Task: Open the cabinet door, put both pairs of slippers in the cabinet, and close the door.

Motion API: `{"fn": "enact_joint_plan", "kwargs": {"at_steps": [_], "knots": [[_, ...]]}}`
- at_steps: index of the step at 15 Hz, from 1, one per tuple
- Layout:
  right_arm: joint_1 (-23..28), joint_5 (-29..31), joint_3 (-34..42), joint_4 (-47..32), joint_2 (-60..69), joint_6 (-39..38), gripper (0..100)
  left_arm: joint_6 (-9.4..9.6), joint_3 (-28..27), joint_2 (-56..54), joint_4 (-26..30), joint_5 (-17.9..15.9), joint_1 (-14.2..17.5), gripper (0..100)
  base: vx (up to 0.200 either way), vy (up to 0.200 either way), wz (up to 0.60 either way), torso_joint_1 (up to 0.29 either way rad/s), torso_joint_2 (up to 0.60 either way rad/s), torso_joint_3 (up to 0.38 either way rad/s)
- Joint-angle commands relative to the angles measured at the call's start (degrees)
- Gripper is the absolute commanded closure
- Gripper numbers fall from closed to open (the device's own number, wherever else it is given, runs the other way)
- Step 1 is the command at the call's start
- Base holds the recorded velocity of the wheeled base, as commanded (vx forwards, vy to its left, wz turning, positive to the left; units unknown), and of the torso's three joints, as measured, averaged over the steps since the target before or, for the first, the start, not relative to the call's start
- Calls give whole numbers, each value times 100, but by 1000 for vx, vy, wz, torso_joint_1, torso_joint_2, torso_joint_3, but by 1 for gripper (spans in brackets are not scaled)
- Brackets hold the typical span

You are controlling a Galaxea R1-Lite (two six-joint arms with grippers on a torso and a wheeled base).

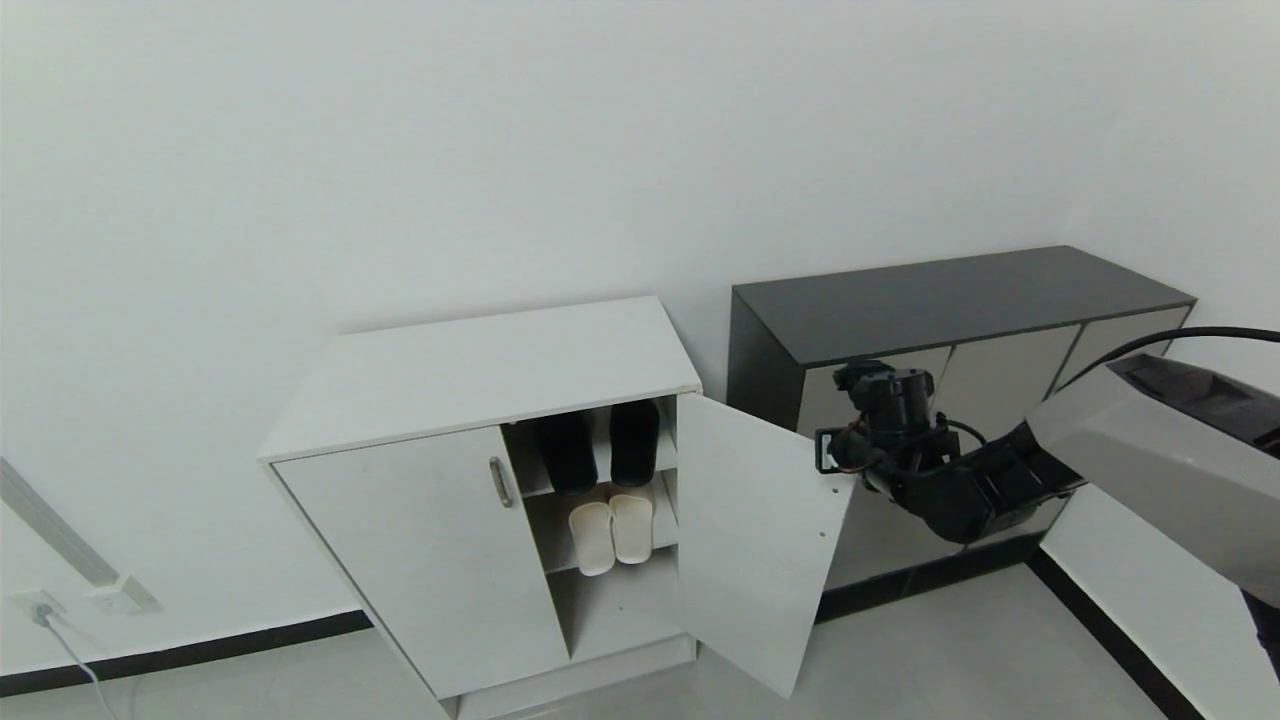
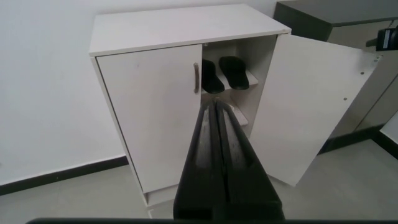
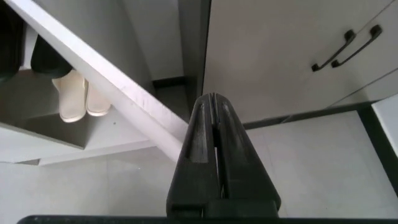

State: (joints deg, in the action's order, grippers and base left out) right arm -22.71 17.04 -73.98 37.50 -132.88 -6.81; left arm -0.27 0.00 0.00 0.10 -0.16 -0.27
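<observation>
Black slippers [image 1: 600,445] and white slippers [image 1: 612,528] shelved, the closed, empty right tool [image 1: 828,458] sits at the edge of the open cabinet door [image 1: 750,540], apparently to push it shut.

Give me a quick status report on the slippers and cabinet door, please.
Both shut, empty: left hand, right hand beside the open door. Inside cabinet: black slippers, white slippers, on shelves. Nothing in the door's swing.

Black jointed wrist [image 1: 905,440], silver-grey angular arm shell [image 1: 1150,450], black cable [image 1: 1180,334], matte black tapered right end effector [image 3: 213,98]
</observation>
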Motion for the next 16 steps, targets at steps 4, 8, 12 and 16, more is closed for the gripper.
{"fn": "enact_joint_plan", "kwargs": {"at_steps": [4, 8, 12, 16], "knots": [[-32, 10, -2, -85, -36, -4, 100, -8, 0, 0, -1, -2, 0, 100, 0, 0, 0, 0, 0, 0], [-163, 10, 112, -199, 78, -4, 100, -8, 0, 0, -1, -2, 0, 100, 0, 0, 0, 0, 0, 0], [-682, 18, 596, -181, 438, -4, 100, -114, 0, 0, -1, 16, 0, 100, 0, 0, 0, 0, 0, 0], [-1209, 18, 930, -164, 711, -162, 100, -114, 0, 0, -10, 16, 0, 100, 0, 0, 0, 0, 0, 0]]}}
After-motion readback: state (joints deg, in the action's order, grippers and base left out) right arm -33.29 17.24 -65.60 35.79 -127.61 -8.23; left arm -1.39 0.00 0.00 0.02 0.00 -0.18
